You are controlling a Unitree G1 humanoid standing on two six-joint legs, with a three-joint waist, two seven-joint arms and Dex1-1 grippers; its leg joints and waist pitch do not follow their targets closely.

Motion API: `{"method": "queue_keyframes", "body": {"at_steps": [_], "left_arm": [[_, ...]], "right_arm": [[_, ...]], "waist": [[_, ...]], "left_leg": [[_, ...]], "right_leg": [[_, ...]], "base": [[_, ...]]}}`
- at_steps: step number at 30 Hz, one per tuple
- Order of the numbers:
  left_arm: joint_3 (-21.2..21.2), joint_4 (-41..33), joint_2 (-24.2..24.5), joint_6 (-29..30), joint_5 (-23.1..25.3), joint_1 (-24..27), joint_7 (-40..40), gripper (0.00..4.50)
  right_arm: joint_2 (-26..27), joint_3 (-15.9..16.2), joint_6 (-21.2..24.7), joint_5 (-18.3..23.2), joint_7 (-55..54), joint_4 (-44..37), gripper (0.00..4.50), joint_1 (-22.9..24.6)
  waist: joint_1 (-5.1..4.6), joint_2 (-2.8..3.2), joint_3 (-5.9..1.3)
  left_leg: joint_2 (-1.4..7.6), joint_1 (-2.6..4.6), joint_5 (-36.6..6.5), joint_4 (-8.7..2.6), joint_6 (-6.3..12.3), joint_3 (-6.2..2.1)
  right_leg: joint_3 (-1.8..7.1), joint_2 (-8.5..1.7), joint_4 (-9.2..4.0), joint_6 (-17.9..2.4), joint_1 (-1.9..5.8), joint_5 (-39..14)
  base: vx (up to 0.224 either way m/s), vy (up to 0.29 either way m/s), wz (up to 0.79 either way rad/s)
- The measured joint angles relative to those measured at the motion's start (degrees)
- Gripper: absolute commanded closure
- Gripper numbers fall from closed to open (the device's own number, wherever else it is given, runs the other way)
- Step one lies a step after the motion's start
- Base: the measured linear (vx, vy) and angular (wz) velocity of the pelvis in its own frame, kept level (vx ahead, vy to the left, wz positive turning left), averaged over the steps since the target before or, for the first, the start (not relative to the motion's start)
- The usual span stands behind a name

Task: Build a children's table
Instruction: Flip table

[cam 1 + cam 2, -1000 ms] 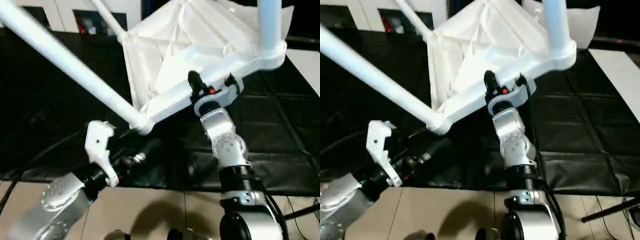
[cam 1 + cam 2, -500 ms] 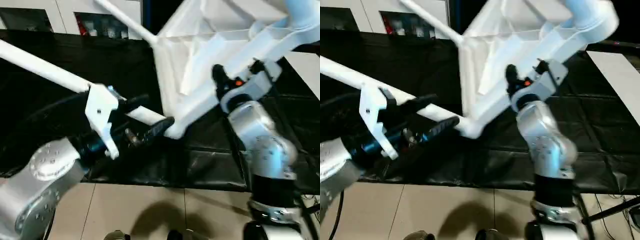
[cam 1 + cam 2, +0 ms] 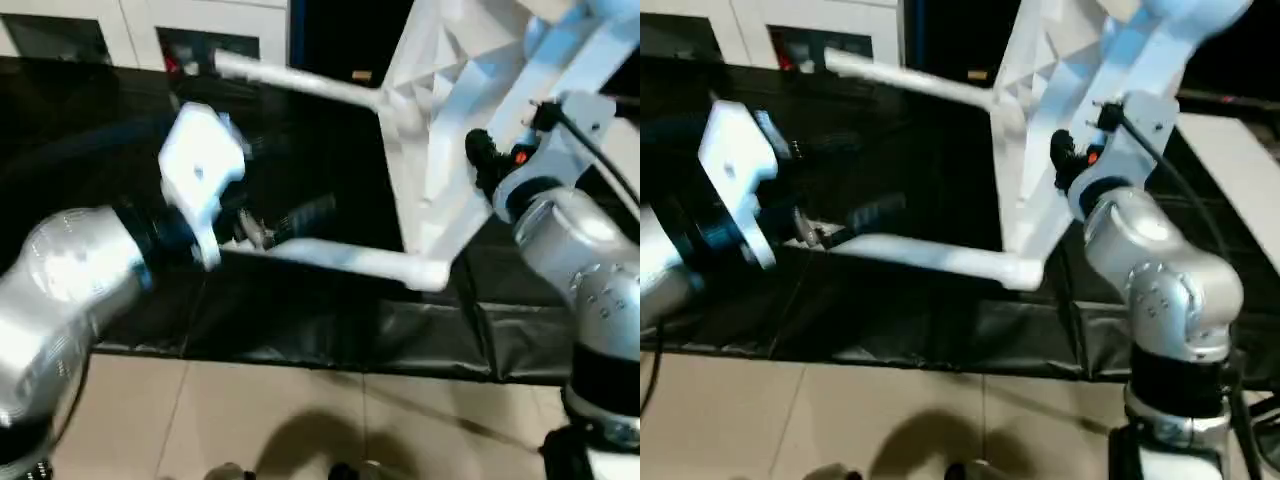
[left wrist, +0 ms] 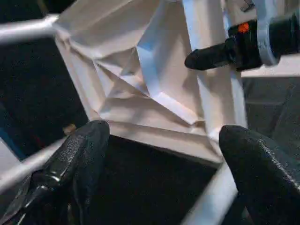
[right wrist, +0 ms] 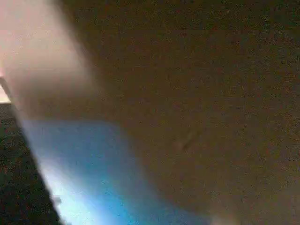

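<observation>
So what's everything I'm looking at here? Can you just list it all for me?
Table top: one, white, ribbed underside showing, tipped up on edge at the right.
Table legs: at least three seen, white; near one sticks out leftwards from the lower corner, far one from the upper corner.
Mat: one, black, under the work.
Floor: beige tiles, nearest the camera.
Cabinet: white, with shelves, at the back.
Left gripper: black fingers wide open, by the near leg.
Right gripper: black, closed on the table top's edge.
</observation>
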Motion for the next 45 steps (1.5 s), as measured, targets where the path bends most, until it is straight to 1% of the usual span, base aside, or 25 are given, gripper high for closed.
{"method": "queue_keyframes", "body": {"at_steps": [3, 5, 7, 8, 9, 10, 13, 14, 16, 17, 18, 20, 22, 23, 25, 27, 30, 32, 35, 37, 39, 41, 43, 44, 45], "left_arm": [[-0.3, 1.2, 0.1, -1.6, 1.5, -1.6, -1.0, 0.31], [-0.6, 1.8, 0.3, -2.8, 2.8, -2.9, -1.1, 0.31], [-0.8, 2.0, 0.6, -3.8, 3.8, -4.2, -1.0, 0.31], [-0.8, 2.0, 0.7, -4.3, 4.3, -4.6, -1.0, 0.31], [-0.8, 2.2, 0.7, -4.6, 4.9, -5.0, -1.0, 0.31], [-0.9, 2.5, 0.8, -5.1, 5.6, -5.7, -1.0, 0.31], [-0.9, 4.0, 0.6, -7.6, 7.8, -8.4, -0.8, 0.31], [-0.8, 4.3, 0.4, -8.8, 8.6, -9.4, -0.5, 0.15], [-0.8, 4.7, 0.4, -10.8, 10.1, -10.4, -0.3, 0.06], [-0.9, 5.4, 0.5, -12.3, 11.3, -11.3, -0.2, 0.00], [-1.1, 6.1, 0.6, -13.6, 12.6, -11.9, -0.1, 0.00], [-1.2, 7.5, 1.2, -16.2, 15.1, -13.1, 0.5, 0.00], [-2.0, 9.4, 2.1, -18.7, 18.2, -14.2, 1.1, 0.00], [-2.9, 11.5, 3.2, -20.2, 20.6, -15.1, 1.2, 0.00], [-3.3, 14.3, 4.2, -22.1, 23.5, -16.0, 1.4, 0.00], [-4.3, 17.1, 5.0, -24.5, 26.5, -17.1, 1.9, 0.00], [-5.0, 19.5, 5.5, -26.8, 29.3, -17.8, 2.4, 0.00], [-5.6, 21.8, 6.0, -29.2, 32.1, -18.6, 2.9, 0.00], [-6.8, 26.0, 6.0, -32.0, 35.3, -21.0, 3.6, 0.00], [-7.1, 27.3, 6.0, -33.3, 36.3, -21.7, 3.6, 0.00], [-7.9, 29.6, 6.0, -35.2, 37.7, -22.8, 3.5, 0.00], [-8.3, 31.6, 6.0, -36.6, 38.7, -23.7, 3.5, 0.00], [-8.6, 33.2, 5.9, -37.3, 39.2, -24.4, 3.5, 0.00], [-8.6, 33.8, 5.7, -37.6, 39.3, -24.7, 3.5, 0.27], [-8.6, 34.5, 5.4, -37.9, 39.5, -25.0, 3.4, 0.34]], "right_arm": [[-2.3, 0.9, 2.1, 0.0, 2.4, 0.8, 2.54, -1.3], [-3.0, 2.1, 2.3, -0.7, 4.1, 1.5, 2.54, -1.7], [-2.8, 2.9, 2.3, -1.2, 4.5, 1.5, 2.54, -1.7], [-2.4, 3.2, 2.3, -1.5, 4.5, 1.6, 1.99, -1.7], [-2.1, 3.5, 2.2, -2.0, 4.5, 1.7, 1.85, -1.7], [-1.8, 3.7, 2.2, -2.3, 4.6, 1.8, 1.85, -1.7], [-1.0, 6.0, 3.4, -3.0, 5.4, 4.0, 1.57, -0.1], [-0.4, 7.0, 3.5, -3.7, 5.7, 4.8, 1.39, 0.8], [-0.4, 8.5, 2.9, -4.9, 6.1, 5.8, 1.38, 1.5], [-0.4, 9.2, 1.3, -6.2, 6.4, 5.9, 1.28, 2.1], [-0.2, 9.5, -0.6, -7.2, 6.6, 5.9, 1.28, 2.7], [0.8, 9.9, -4.3, -9.2, 6.6, 6.0, 0.97, 3.7], [2.2, 10.8, -8.5, -11.5, 6.6, 6.5, 0.97, 5.2], [2.6, 12.1, -11.9, -13.3, 6.9, 7.6, 0.97, 6.3], [2.7, 13.8, -15.7, -15.6, 7.3, 9.6, 0.97, 7.4], [4.0, 13.9, -20.2, -17.6, 7.2, 12.4, 0.97, 7.9], [5.4, 14.1, -24.1, -19.1, 6.8, 14.1, 0.97, 8.0], [7.3, 13.7, -27.4, -20.3, 6.0, 15.8, 1.25, 8.2], [9.3, 13.6, -32.1, -21.7, 6.1, 18.9, 1.43, 8.8], [9.6, 13.6, -33.9, -22.0, 6.4, 20.1, 1.72, 8.9], [10.2, 13.6, -36.4, -22.5, 6.9, 21.7, 1.80, 8.9], [10.8, 13.5, -38.1, -22.9, 7.4, 22.7, 2.09, 8.9], [11.1, 13.5, -39.3, -23.6, 7.8, 23.3, 2.22, 8.9], [11.2, 13.5, -39.9, -23.8, 8.3, 23.8, 2.28, 8.9], [11.2, 13.5, -40.2, -23.9, 8.6, 24.0, 2.36, 8.9]], "waist": [[-0.18, -0.60, -0.14], [-0.33, -1.39, -0.37], [-0.36, -1.97, -0.43], [-0.39, -2.18, -0.53], [-0.43, -2.30, -0.58], [-0.45, -2.44, -0.59], [-0.51, -2.94, -0.68], [-0.50, -2.94, -0.67], [-0.48, -2.86, -0.61], [-0.46, -2.88, -0.61], [-0.41, -2.86, -0.61], [-0.26, -2.63, -0.46], [-0.23, -2.52, -0.42], [-0.19, -2.36, -0.34], [-0.26, -2.03, -0.13], [-0.24, -1.77, 0.02], [-0.28, -1.44, 0.21], [-0.26, -1.25, 0.34], [-0.10, -0.86, 0.60], [-0.08, -0.71, 0.70], [-0.03, -0.60, 0.77], [0.00, -0.42, 0.86], [-0.01, -0.31, 0.90], [-0.01, -0.27, 0.91], [0.01, -0.25, 0.91]], "left_leg": [[0.00, -0.04, 0.1, 0.18, -0.12, 0.03], [0.02, -0.05, 0.1, 0.19, -0.14, 0.04], [0.06, -0.05, 0.1, 0.19, -0.17, 0.04], [0.06, -0.03, 0.1, 0.22, -0.18, 0.04], [0.06, -0.03, 0.1, 0.25, -0.18, 0.04], [0.05, -0.03, 0.1, 0.28, -0.18, 0.04], [0.07, 0.00, 0.2, 0.33, -0.29, 0.02], [0.08, 0.02, 0.2, 0.39, -0.29, 0.00], [0.08, -0.01, 0.2, 0.50, -0.31, 0.00], [0.08, -0.03, 0.2, 0.53, -0.31, 0.00], [0.08, -0.03, 0.2, 0.52, -0.31, 0.00], [0.08, -0.04, 0.2, 0.53, -0.31, -0.02], [0.08, -0.03, 0.2, 0.53, -0.30, -0.03], [0.09, -0.03, 0.2, 0.53, -0.30, -0.06], [0.07, -0.09, 0.2, 0.53, -0.30, -0.06], [0.08, -0.10, 0.2, 0.53, -0.31, -0.06], [0.10, -0.06, 0.3, 0.51, -0.36, -0.06], [0.12, -0.05, 0.3, 0.50, -0.44, -0.06], [0.12, -0.06, 0.3, 0.51, -0.42, -0.06], [0.12, -0.06, 0.3, 0.51, -0.40, -0.06], [0.13, -0.04, 0.3, 0.50, -0.41, -0.06], [0.13, -0.04, 0.3, 0.50, -0.41, -0.06], [0.13, -0.04, 0.3, 0.50, -0.41, -0.06], [0.14, -0.04, 0.3, 0.50, -0.40, -0.06], [0.14, -0.03, 0.3, 0.50, -0.40, -0.06]], "right_leg": [[0.07, 0.00, 0.00, 0.0, 0.00, 0.0], [0.08, 0.02, 0.02, 0.0, 0.01, 0.0], [0.08, 0.06, 0.02, 0.0, 0.01, 0.0], [0.11, 0.05, 0.01, 0.0, 0.02, 0.1], [0.13, 0.05, 0.01, 0.0, 0.04, 0.1], [0.13, 0.05, 0.02, 0.0, 0.04, 0.1], [0.14, 0.08, -0.01, 0.0, 0.09, 0.1], [0.14, 0.09, -0.05, 0.1, 0.03, 0.1], [0.16, 0.08, -0.05, 0.1, -0.01, 0.2], [0.17, 0.08, -0.07, 0.1, 0.00, 0.3], [0.18, 0.08, -0.08, 0.1, 0.02, 0.3], [0.18, 0.08, -0.08, 0.1, 0.03, 0.3], [0.17, 0.08, -0.05, 0.1, 0.04, 0.3], [0.17, 0.09, -0.04, 0.1, 0.06, 0.3], [0.17, 0.08, -0.08, 0.1, 0.04, 0.4], [0.18, 0.08, -0.05, 0.0, 0.02, 0.4], [0.18, 0.09, -0.02, -0.1, 0.01, 0.4], [0.18, 0.11, 0.00, -0.2, 0.01, 0.5], [0.18, 0.10, -0.05, -0.3, 0.03, 0.6], [0.18, 0.09, -0.04, -0.3, 0.03, 0.6], [0.18, 0.09, -0.01, -0.4, 0.03, 0.6], [0.18, 0.09, 0.00, -0.4, 0.02, 0.6], [0.18, 0.09, 0.00, -0.4, 0.02, 0.7], [0.18, 0.09, 0.01, -0.4, 0.03, 0.7], [0.18, 0.09, 0.02, -0.4, 0.03, 0.7]], "base": [[0.000, 0.000, 0.00], [0.000, 0.000, 0.00], [0.000, 0.000, 0.00], [0.000, 0.000, 0.00], [0.000, 0.000, 0.00], [0.000, 0.000, 0.00], [0.000, 0.000, 0.00], [0.000, 0.000, 0.00], [0.000, 0.000, 0.00], [0.000, 0.000, 0.00], [0.000, 0.000, 0.00], [0.000, 0.000, 0.00], [0.000, 0.000, 0.00], [0.000, 0.000, 0.00], [0.000, 0.000, 0.00], [0.000, 0.000, 0.00], [0.000, 0.000, 0.00], [0.000, 0.000, 0.00], [0.000, 0.000, 0.00], [0.000, 0.000, 0.00], [0.000, 0.000, 0.00], [0.000, 0.000, 0.00], [0.000, 0.000, 0.00], [0.000, 0.000, 0.00], [0.000, 0.000, 0.00]]}}
